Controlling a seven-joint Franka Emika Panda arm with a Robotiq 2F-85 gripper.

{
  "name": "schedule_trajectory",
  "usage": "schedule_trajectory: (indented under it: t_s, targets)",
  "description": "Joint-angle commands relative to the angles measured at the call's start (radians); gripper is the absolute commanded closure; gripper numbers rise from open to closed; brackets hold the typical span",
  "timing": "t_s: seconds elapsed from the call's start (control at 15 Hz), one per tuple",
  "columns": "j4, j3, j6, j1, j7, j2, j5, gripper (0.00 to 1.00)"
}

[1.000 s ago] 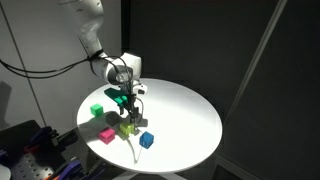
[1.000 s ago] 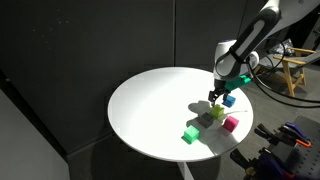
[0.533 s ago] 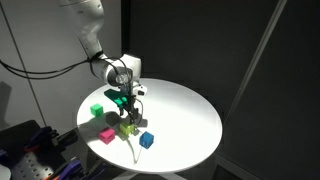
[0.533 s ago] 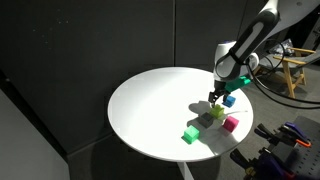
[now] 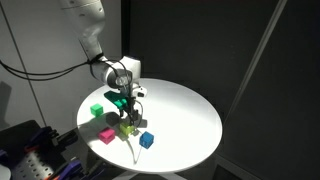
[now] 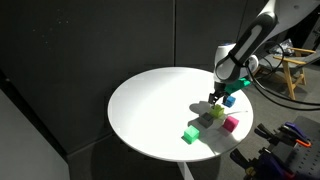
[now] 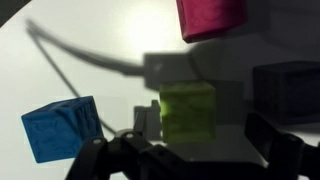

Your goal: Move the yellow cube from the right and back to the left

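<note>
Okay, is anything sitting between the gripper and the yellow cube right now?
Nothing visible does. In the wrist view the yellow cube lies uncovered straight ahead of the open gripper. The blue cube sits off to one side and the pink cube beyond it, both apart from it.

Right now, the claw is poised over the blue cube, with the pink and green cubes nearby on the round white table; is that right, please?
Not quite. The claw is poised over the yellow cube, not the blue cube. The wrist view shows the yellow one centred within the open claw and the blue one off to the side. The rest holds.
</note>
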Motion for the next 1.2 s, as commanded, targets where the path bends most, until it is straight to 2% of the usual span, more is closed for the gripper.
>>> schedule_trajectory:
  t_s: [0.0, 1.13]
  targets:
    - [0.002, 0.003, -0.003, -0.003, 0.002, 0.000, -0.003, 0.00]
    - [0.035, 0.002, 0.035, -0.008, -0.003, 0.017, -0.003, 0.00]
